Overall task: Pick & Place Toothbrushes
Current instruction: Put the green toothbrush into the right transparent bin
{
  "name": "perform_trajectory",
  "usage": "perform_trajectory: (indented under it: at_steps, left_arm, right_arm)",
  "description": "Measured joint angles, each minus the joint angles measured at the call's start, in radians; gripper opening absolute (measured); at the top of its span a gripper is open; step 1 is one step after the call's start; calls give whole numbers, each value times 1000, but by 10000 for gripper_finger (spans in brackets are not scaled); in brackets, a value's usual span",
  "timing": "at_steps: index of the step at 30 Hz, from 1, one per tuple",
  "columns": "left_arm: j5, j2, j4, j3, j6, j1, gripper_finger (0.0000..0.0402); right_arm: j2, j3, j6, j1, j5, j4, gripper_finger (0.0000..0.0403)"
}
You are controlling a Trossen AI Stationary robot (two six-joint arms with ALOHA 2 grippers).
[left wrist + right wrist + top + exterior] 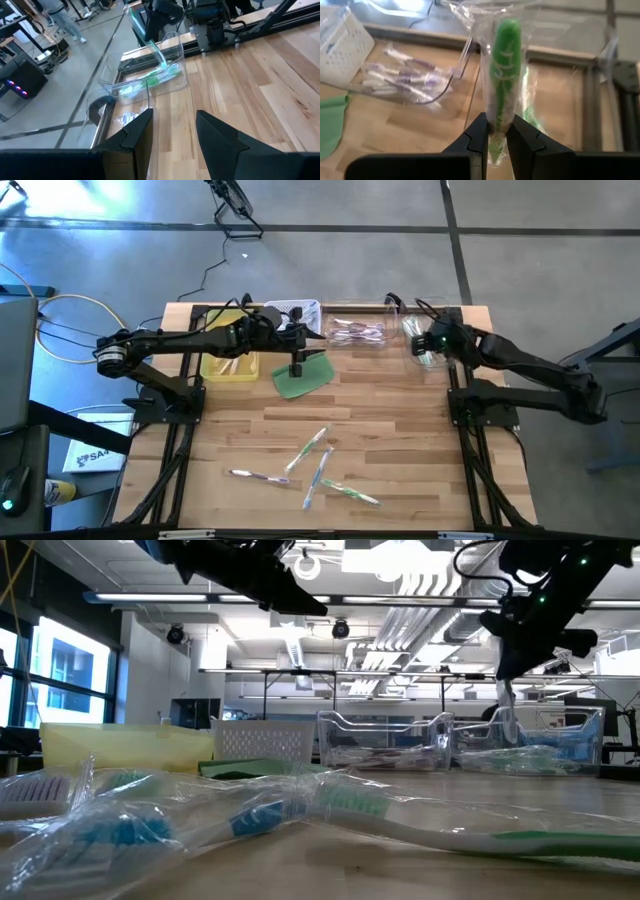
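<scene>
Several wrapped toothbrushes (312, 465) lie loose on the wooden table's near half, and they fill the foreground of the low view (330, 810). My right gripper (495, 125) is at the far right over a clear bin (425, 345), shut on a green toothbrush in a clear wrapper (504, 65). My left gripper (172, 112) hovers open and empty by the far edge, above the green pad (303, 377), facing that bin (150, 80). My right gripper pinches the wrapped green toothbrush between its two fingers near its middle (497, 112); a long stretch of the wrapped handle pokes out above the fingers. The fingers slant downward. The toothbrush hangs from them, tilted, and its lower end (162, 62) reaches down into the clear bin.
Along the far edge stand a yellow bin (228, 365), a white slotted basket (300, 310), a clear bin with purple toothbrushes (358, 332) and the clear bin holding green ones. Bare wood lies between these bins and the loose toothbrushes.
</scene>
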Motion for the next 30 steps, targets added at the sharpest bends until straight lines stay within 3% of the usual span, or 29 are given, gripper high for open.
perform_trajectory:
  at_steps: [8, 20, 22, 27, 30]
  left_arm:
    - [0, 0, 0, 0, -3, 0, 145]
    - [-1, 0, -15, 1, -4, 0, 145]
    - [-1, 0, -25, 1, -4, 0, 145]
    - [-2, 0, -32, 1, -5, 0, 145]
    - [-2, 0, -32, 1, -5, 0, 145]
  right_arm:
    - [101, 0, -29, -95, -180, 52, 41]
    - [249, 0, -57, -193, -222, 53, 41]
    - [262, 0, -57, -201, -222, 50, 65]
    - [268, 0, -82, -201, -202, 44, 191]
    - [260, 0, -89, -201, -198, 44, 239]
